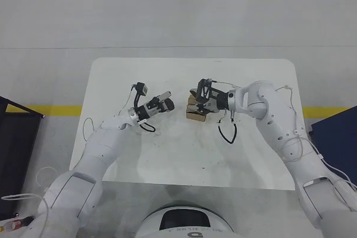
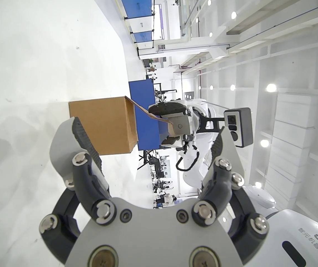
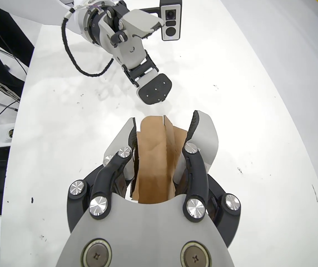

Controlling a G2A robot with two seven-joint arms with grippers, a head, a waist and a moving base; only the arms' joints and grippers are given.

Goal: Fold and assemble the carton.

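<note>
A brown carton (image 1: 196, 112) stands near the middle of the white table (image 1: 256, 77), its body folded up into a box (image 2: 100, 125). In the right wrist view, cardboard flaps (image 3: 153, 154) fill the gap between the fingers of my right gripper (image 3: 163, 129), which is open around them. That gripper (image 1: 201, 101) sits over the carton's top. From the left wrist view I see a raised flap reaching between its open fingers. My left gripper (image 1: 166, 102) hovers just beside the carton, open with nothing held (image 2: 148, 140). Its two pads (image 3: 156, 88) stand wide apart.
A black cart (image 1: 6, 149) stands beside the table on the left arm's side, and a blue partition (image 1: 345, 131) on the other. A yellow floor line (image 1: 47, 109) runs behind the table. Black cables loop from both wrists.
</note>
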